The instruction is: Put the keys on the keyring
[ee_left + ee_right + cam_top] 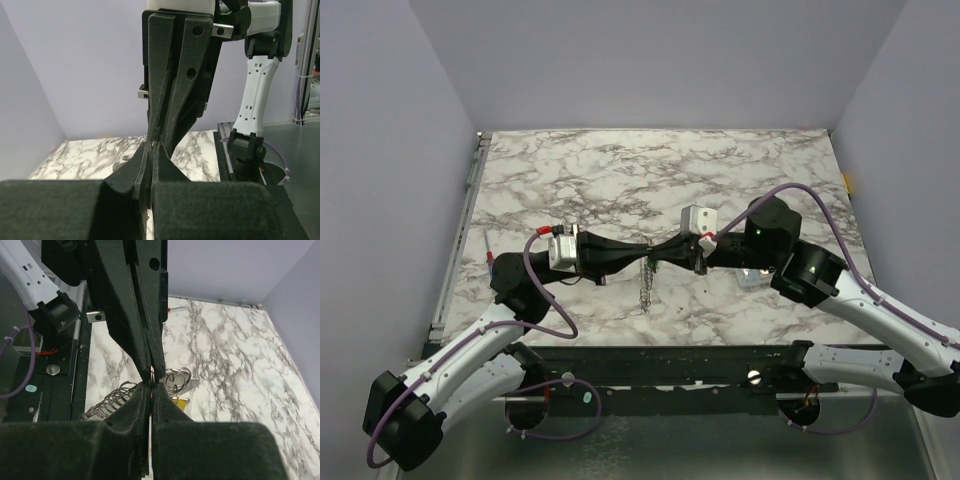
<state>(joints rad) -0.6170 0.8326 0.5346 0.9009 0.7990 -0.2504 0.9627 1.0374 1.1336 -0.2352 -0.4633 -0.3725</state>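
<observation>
Soft, even light comes from overhead, so the marble surface (720, 170) looks bright without glare and the arms (880, 300) leave only faint, blurred shadows on it. Up close, the left tool (152, 146) and the right tool (151, 385) are so black they swallow detail. Their pads (210, 210) nearest each lens melt into an out-of-focus band along the bottom edge, while the marble behind stays sharp.
</observation>
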